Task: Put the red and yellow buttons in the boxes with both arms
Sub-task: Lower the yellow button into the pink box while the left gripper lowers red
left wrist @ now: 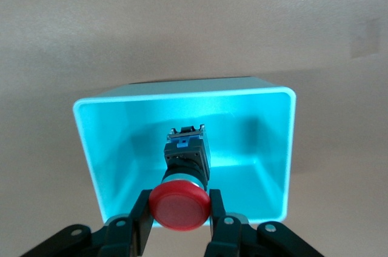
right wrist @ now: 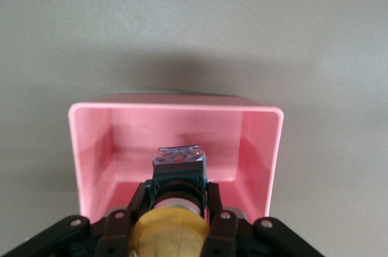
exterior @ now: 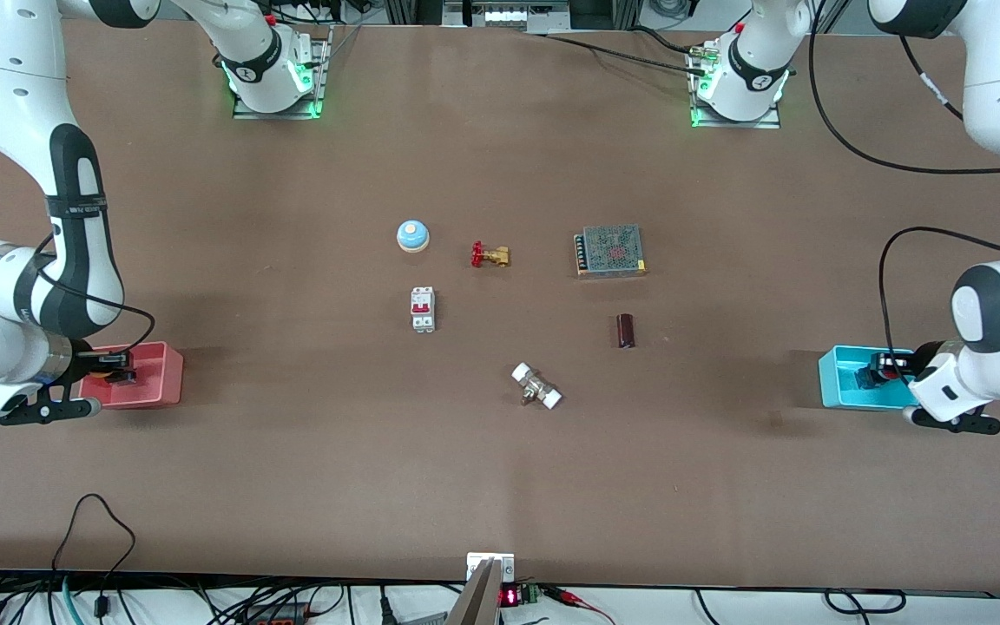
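Observation:
My left gripper (left wrist: 180, 208) is shut on the red button (left wrist: 180, 204), gripping its red cap, with the black body hanging down inside the cyan box (left wrist: 85, 142). In the front view the left gripper (exterior: 875, 371) sits over the cyan box (exterior: 838, 382) at the left arm's end of the table. My right gripper (right wrist: 177, 208) is shut on the yellow button (right wrist: 170, 236), its black body reaching into the pink-red box (right wrist: 91, 148). In the front view the right gripper (exterior: 114, 366) is over the pink-red box (exterior: 157, 382) at the right arm's end.
Mid-table lie a blue dome (exterior: 412, 234), a brass valve with red handle (exterior: 490, 255), a white breaker (exterior: 423, 309), a metal power supply (exterior: 610, 251), a dark cylinder (exterior: 626, 331) and a white-capped fitting (exterior: 536, 386). A black cable (exterior: 101, 521) loops at the near edge.

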### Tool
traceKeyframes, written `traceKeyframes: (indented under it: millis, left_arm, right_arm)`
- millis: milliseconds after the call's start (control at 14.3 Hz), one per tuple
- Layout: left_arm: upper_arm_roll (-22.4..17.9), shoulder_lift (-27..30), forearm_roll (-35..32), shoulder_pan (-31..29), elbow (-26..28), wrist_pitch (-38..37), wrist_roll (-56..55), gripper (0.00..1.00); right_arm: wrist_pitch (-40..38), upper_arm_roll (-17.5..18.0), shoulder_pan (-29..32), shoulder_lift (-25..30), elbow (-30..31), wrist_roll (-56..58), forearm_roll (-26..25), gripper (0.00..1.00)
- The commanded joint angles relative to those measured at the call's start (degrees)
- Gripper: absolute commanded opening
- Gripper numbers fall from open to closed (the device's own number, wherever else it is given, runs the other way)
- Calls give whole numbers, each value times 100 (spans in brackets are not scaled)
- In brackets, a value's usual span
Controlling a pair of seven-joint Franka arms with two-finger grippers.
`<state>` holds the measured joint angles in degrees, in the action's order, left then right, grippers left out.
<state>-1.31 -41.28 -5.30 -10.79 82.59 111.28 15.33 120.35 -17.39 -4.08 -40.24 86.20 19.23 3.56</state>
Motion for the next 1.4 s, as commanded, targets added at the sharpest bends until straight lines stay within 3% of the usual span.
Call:
traceKeyframes:
  millis: [0,140,350,490,699,909,979,1049,1119,1329]
  left_arm:
    - [43,-152,-208,-29,-147,17,102,16]
    - [43,-187,-208,-29,-147,17,67,26]
    - [43,-179,-191,-20,-147,17,32,48]
    - [52,-188,-164,6,-147,17,23,53]
    - [52,-152,-138,33,-173,8,5,55]
    - [113,-117,-155,111,-568,-27,-3,74]
    - [105,-109,-164,164,-612,-36,-56,78]
    - [105,-30,-190,191,-613,-36,-195,80]
    - [113,66,-208,226,-613,-36,-345,81]
    - [140,286,-199,384,-613,-36,-705,87]
  right_arm:
    - [128,51,161,-230,-138,81,-49,27]
    - [269,52,170,-344,-138,98,-49,27]
    - [287,60,197,-388,-129,90,21,27]
    - [270,86,197,-432,-129,37,48,27]
    - [252,95,197,-476,-129,54,486,27]
    - [278,95,188,-494,-129,55,505,28]
    - [278,95,188,-494,-121,55,523,39]
    - [278,95,188,-511,-120,37,540,62]
    - [269,95,188,-511,-129,28,540,100]
    - [51,95,135,-267,-129,-68,663,100]
